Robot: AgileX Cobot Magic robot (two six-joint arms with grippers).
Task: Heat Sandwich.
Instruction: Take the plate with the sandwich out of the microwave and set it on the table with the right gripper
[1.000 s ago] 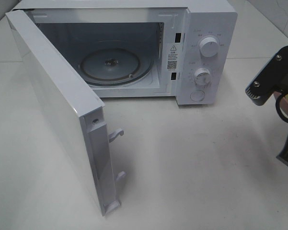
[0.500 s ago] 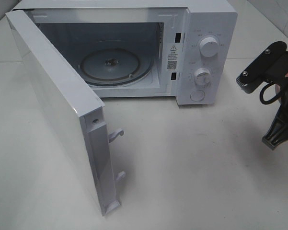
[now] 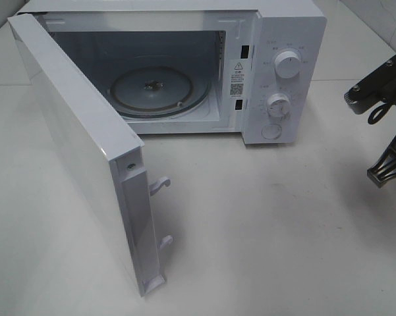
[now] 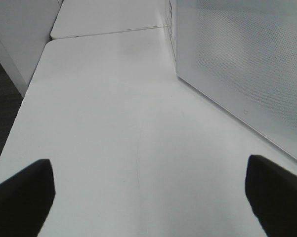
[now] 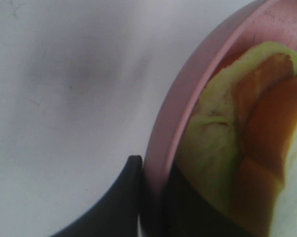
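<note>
**Microwave open, plate pinched at the right edge**

Microwave (image 3: 184,66) sits at the far side of the white table (image 3: 263,230) with its door (image 3: 79,151) swung wide toward the near left. Inside, the round glass turntable (image 3: 159,91) is bare. Two knobs (image 3: 287,66) and a round button are stacked on the control panel on the right.

Over at the right edge of the overhead view you can see part of the right arm (image 3: 382,125), just the black bracket, a cable loop and a bit of the gripper body. The fingertips themselves are out of frame there.

The wrist view on that arm tells more. The right gripper (image 5: 150,197) is nearly closed, with its dark fingers (image 5: 121,202) clamped on the rim of a pink plate (image 5: 180,113), one finger outside the rim and one inside. The sandwich (image 5: 237,148) is lying on that plate, right next to the inner finger: pale green lettuce and orange-brown filling, pretty blurry up close. So it's well off to the right of the microwave.

The left gripper (image 4: 148,197) is spread as wide as it goes and holds nothing. Its two dark fingertips (image 4: 22,197) sit well apart over bare table, with the outer face of the door just beside it.
</note>
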